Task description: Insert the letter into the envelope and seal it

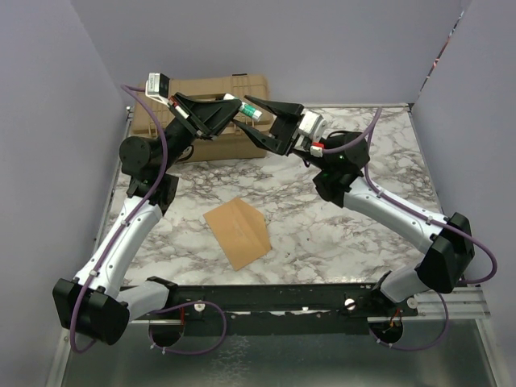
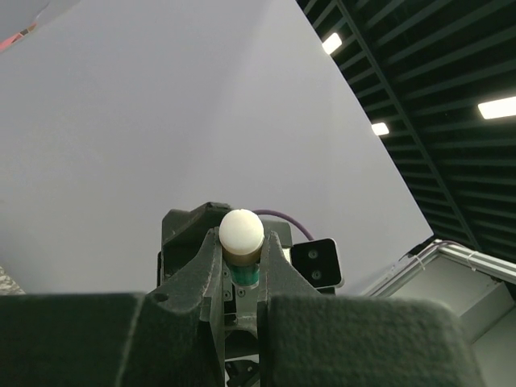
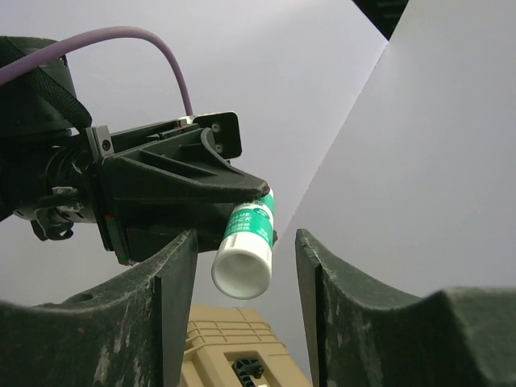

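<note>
left claw point(image 1: 236, 111) clenched on a green-and-white glue stick point(image 1: 251, 109), raised over the far tabletop point(image 1: 339, 242) | right claw point(image 1: 270, 122) released, fingers spread, and we see it facing the stick's end | envelope point(image 1: 238, 232) flat mid-tabletop, between the arms, well apart from both claws | tan case point(image 1: 242, 85) behind them

My left pincer point(image 2: 242, 254) has matt black plastic fingers point(image 2: 97, 339) with a grainy, rough face. The white-and-green plastic glue stick point(image 3: 244, 258) between them is smooth, with a slight sheen. The orange-brown kraft paper envelope point(image 1: 235, 234) looks matt on the smooth marble-patterned table point(image 1: 347, 234). The tan ribbed plastic case point(image 1: 205, 87) at the far left corner is dull.
</note>
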